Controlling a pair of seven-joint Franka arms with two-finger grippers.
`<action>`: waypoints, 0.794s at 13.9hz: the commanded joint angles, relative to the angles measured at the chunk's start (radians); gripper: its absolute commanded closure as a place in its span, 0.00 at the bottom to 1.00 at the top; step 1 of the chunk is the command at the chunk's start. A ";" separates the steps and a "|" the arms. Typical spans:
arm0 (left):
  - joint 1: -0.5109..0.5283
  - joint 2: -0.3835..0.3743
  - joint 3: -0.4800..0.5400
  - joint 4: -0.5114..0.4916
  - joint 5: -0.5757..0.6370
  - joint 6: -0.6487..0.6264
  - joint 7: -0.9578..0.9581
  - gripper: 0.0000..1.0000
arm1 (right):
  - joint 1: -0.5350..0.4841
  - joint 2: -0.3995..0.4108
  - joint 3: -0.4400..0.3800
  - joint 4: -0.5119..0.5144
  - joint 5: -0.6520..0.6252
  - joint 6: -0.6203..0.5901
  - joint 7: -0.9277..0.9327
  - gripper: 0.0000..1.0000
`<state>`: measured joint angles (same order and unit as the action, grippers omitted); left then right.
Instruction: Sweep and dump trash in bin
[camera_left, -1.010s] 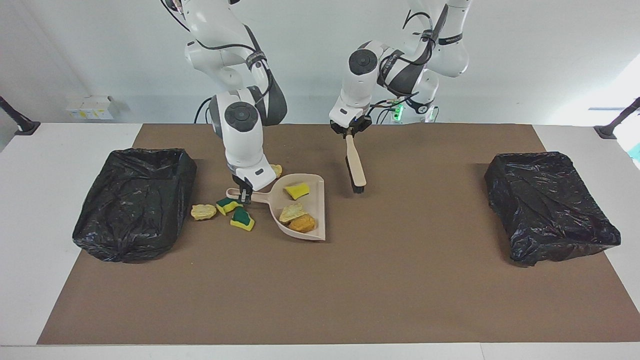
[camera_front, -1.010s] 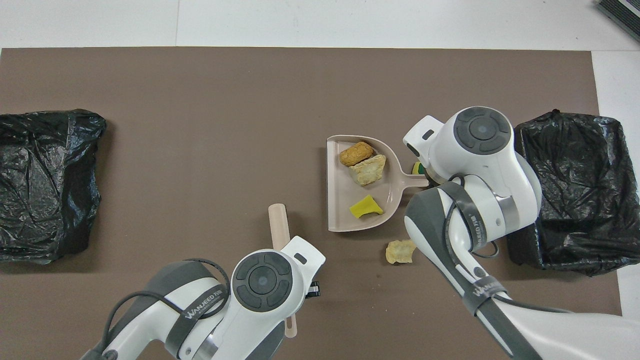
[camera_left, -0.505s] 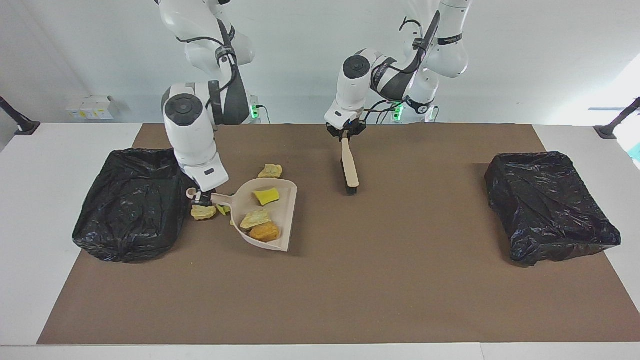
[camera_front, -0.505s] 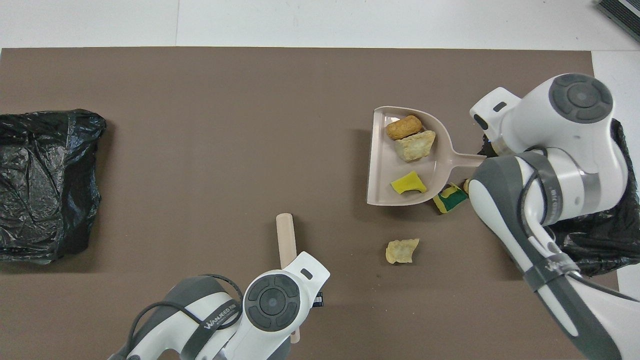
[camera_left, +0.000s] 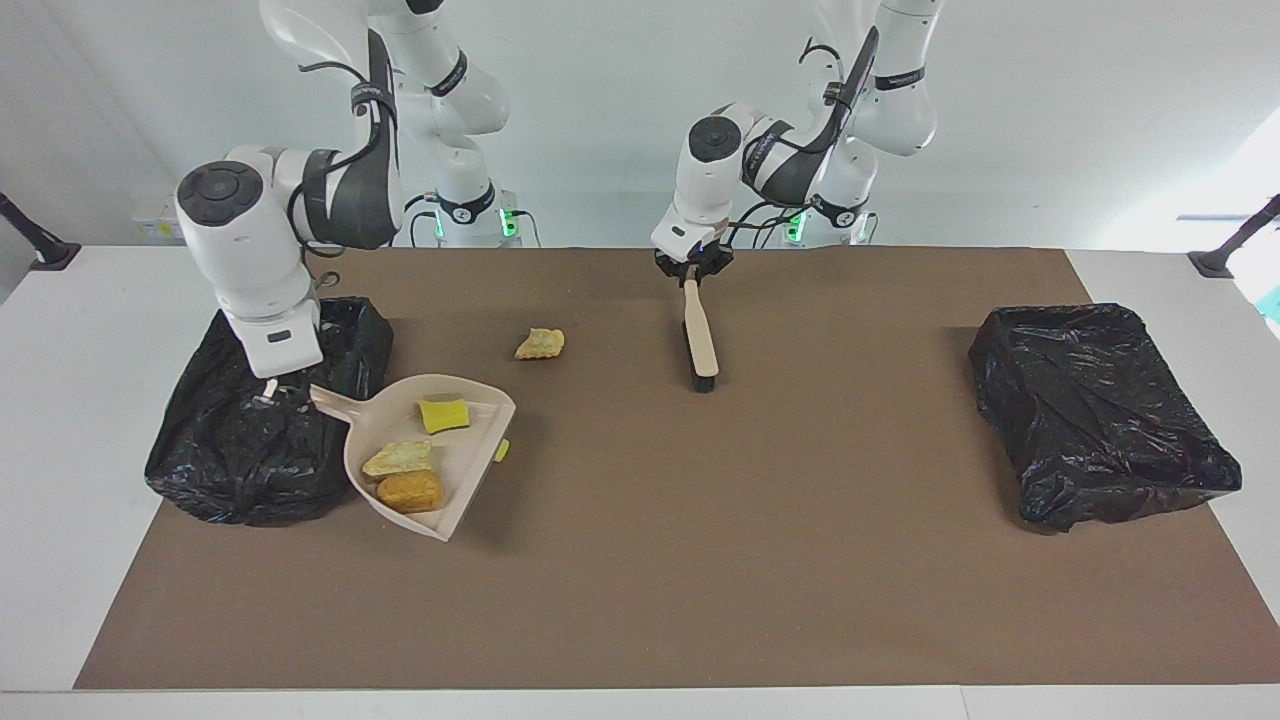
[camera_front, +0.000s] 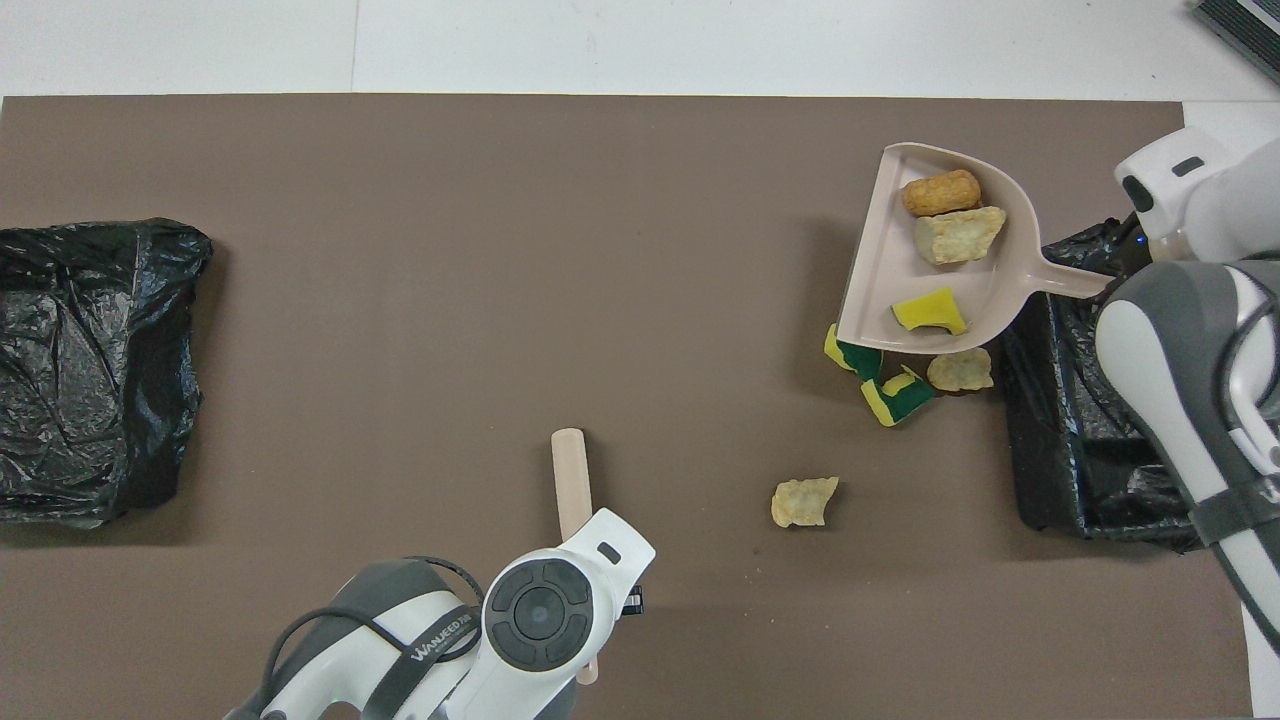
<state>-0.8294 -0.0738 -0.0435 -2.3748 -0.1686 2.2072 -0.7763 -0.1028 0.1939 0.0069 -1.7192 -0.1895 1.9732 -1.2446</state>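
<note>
Right gripper (camera_left: 268, 392) is clamping the dustpan (camera_left: 470, 470) by its handle end and holding it raised, handle over the black bin (camera_left: 215, 470) at the right arm's end of the table, scoop out over the mat (camera_left: 700, 560). Three scraps are riding in the pan: yellow sponge piece (camera_left: 443, 415), pale tan chunk (camera_left: 399, 459), orange-brown lump (camera_left: 411, 491). Pan looks roughly level, though tilt is hard to judge from here.

Left gripper (camera_left: 691, 272) is closed on the brush (camera_left: 699, 333) handle, bristles down at the mat, waiting near mid-table.

Still on the mat: two yellow-and-green sponge pieces (camera_front: 893, 390) and a tan chunk (camera_front: 960, 370) beside the bin under the pan's edge, plus one tan chunk (camera_front: 803, 501) nearer the robots.

To dump well: bring the scoop fully over the bin opening first, then tip the open lip down slowly so the pieces are sliding in, not over the rim. Four scraps will need another sweep.
</note>
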 joint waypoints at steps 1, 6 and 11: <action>-0.014 -0.018 0.011 -0.027 0.014 0.028 -0.011 1.00 | -0.089 -0.051 0.010 0.013 -0.056 -0.028 -0.061 1.00; -0.013 -0.014 0.011 -0.024 0.007 0.032 -0.014 0.18 | -0.244 -0.132 0.011 0.007 -0.223 -0.085 -0.223 1.00; 0.016 -0.009 0.016 0.008 0.006 0.014 -0.002 0.00 | -0.270 -0.244 0.016 -0.153 -0.420 -0.125 -0.286 1.00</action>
<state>-0.8271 -0.0739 -0.0337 -2.3749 -0.1686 2.2177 -0.7808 -0.3648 0.0346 0.0037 -1.7505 -0.5241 1.8249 -1.5222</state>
